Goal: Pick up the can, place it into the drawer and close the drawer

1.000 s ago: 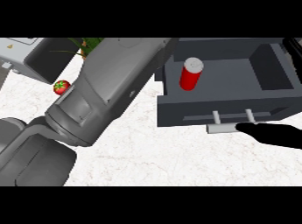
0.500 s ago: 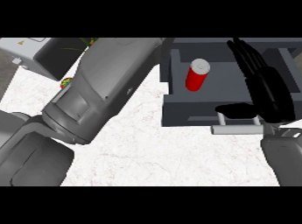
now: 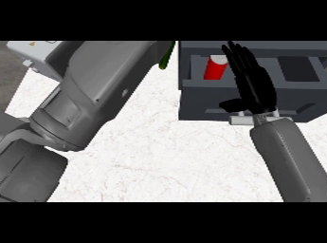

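The fingers (image 3: 246,66) of the right hand (image 3: 253,90) are held straight and close together. They are pointed away from the robot and are laid out over the open drawer (image 3: 194,102). Nothing is held in them. The thumb (image 3: 230,104) is stuck out to the left, low down by the drawer's front wall. Whether the drawer is touched by the hand cannot be told.

The can (image 3: 215,69) is seen just left of the fingers. It is red with a pale top, and it is kept inside the drawer, in the left part. It is not touched by the hand. A darker, hollow part of the drawer is seen on the right side of the hand.

The drawer is dark grey and is pulled out. A small pale handle (image 3: 241,120) is fixed to its front wall, right below the thumb and partly hidden by the wrist.

The grey right forearm (image 3: 292,161) is seen coming up from the lower right edge to the hand.

The white counter (image 3: 173,156) is spread out under it all.

The big grey left arm (image 3: 89,104) is stretched from the lower left up to the top edge. A small green thing (image 3: 167,59) is seen between this arm and the drawer. A pale box (image 3: 29,52) is set at the top left, partly hidden behind the arm
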Robot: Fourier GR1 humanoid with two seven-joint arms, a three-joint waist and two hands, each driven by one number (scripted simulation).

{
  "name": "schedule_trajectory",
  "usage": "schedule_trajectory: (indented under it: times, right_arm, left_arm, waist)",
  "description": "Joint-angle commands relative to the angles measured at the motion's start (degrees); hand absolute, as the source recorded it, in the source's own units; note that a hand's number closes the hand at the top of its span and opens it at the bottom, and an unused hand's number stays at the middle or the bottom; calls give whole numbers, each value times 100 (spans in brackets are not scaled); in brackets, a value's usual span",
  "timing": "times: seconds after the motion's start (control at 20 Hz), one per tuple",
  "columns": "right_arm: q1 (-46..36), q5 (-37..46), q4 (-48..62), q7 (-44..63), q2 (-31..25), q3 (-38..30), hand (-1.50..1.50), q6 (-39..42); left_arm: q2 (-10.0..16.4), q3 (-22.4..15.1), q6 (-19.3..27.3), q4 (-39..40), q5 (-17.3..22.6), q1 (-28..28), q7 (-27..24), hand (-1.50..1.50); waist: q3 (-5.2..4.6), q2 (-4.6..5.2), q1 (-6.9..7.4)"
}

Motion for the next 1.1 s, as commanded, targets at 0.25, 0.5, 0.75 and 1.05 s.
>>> schedule_trajectory:
  times: [0.25, 0.5, 0.75, 1.05]
  right_arm:
    - [-1366, 613, 2152, 139, 423, -484, -150, -1499]
    - [-2101, 695, 3125, 50, 260, -775, -150, -1885]
    - [-2713, 684, 3874, -138, 256, -954, -150, -2164]
    - [-3373, 712, 4364, -12, 110, -1139, -150, -2247]
  left_arm:
    - [377, -116, -145, -547, -197, 455, 339, -150]
    - [578, -146, -229, -1019, -215, 767, 549, -150]
    - [919, -161, -374, -1411, -257, 911, 882, -150]
    - [1100, -279, -549, -1945, -278, 1450, 1042, -150]
  waist:
    - [-1, -29, 198]
    - [-3, -27, 362]
    - [-1, -3, 353]
    - [-3, 20, 533]
